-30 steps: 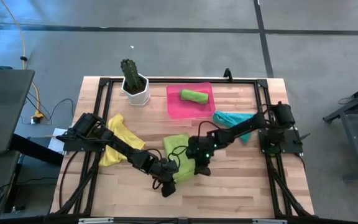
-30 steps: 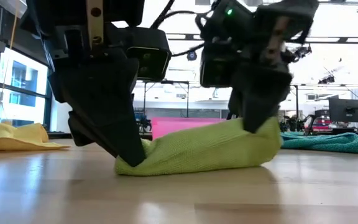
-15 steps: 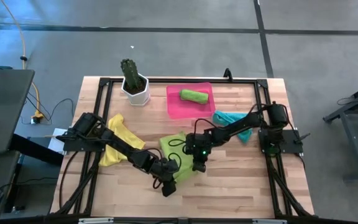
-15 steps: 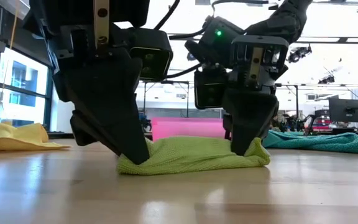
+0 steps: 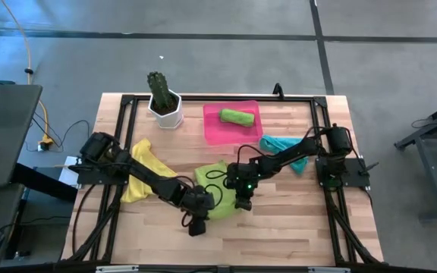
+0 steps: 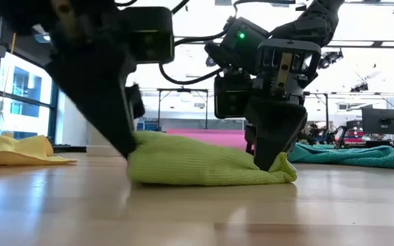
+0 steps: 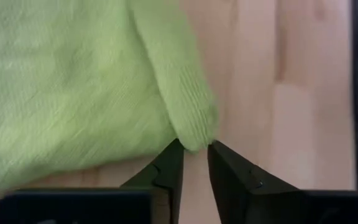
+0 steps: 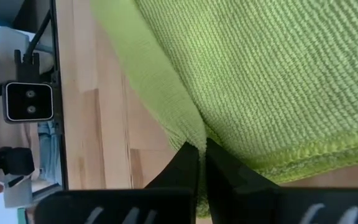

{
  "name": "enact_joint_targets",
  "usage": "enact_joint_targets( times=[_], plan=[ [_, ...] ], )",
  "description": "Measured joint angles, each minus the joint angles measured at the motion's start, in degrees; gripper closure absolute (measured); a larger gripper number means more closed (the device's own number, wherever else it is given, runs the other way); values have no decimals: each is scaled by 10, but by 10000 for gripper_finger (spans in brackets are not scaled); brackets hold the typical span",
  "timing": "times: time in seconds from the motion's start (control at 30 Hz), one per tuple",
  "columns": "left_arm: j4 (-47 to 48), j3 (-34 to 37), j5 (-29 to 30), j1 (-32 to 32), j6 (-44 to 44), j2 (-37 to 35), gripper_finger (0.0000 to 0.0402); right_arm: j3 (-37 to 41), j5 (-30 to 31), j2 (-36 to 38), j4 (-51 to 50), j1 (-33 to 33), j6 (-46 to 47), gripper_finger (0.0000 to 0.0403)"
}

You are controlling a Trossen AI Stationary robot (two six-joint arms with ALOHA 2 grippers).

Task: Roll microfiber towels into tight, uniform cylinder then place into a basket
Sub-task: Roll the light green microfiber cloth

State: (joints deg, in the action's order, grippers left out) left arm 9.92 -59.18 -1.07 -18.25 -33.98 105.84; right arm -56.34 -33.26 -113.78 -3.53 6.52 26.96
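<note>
A lime green towel (image 5: 211, 180) lies bunched into a long, low heap (image 6: 197, 164) at the table's middle. My right gripper (image 5: 241, 203) stands at its right end, shut on it. My left gripper (image 5: 202, 214) is at the towel's near left end, slanting down. Its fingertips (image 7: 194, 152) stand slightly apart, with the tip of a fold (image 7: 194, 134) between them. A second lime green towel (image 5: 236, 116) lies rolled in the pink basket (image 5: 212, 130) at the far middle. A yellow towel (image 5: 141, 171) lies at the left and a teal towel (image 5: 283, 144) at the right. My left gripper has the rounded end of a towel fold (image 7: 196, 138) just between its parted fingertips, slanting down from the near left. I cannot tell whether the tips touch it. That end of the towel (image 6: 149, 147) is humped up off the wood. My right gripper pinches a folded edge (image 8: 188, 134) at the towel's right end between its two fingers, only at their tips as far as the wrist view shows. The fingers slant steeply down from above. This end (image 6: 282, 171) lies flat on the table under the fingertips.
A white pot with a cactus (image 5: 164, 102) stands at the far left, beside the basket. A black frame (image 5: 321, 121) runs round the tabletop. Bare wood lies along the near edge (image 5: 279, 235).
My right gripper has come down with the towel's right end, which was lifted and now lies on the wood. The towel has bunched shorter. My left gripper has risen a little and rolled, and the towel's left end is humped higher.
</note>
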Motion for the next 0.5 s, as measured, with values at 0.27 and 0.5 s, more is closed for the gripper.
enact_joint_targets(
  times=[0.27, 0.5],
  plan=[
    [78, 0, -4, 19, 24, 0, 321, 0, 2, 0, 2, 0, 1, 395],
    [84, 0, -30, 23, 53, -47, 321, 0, 3, 0, 1, 0, 1, 392]
  ],
)
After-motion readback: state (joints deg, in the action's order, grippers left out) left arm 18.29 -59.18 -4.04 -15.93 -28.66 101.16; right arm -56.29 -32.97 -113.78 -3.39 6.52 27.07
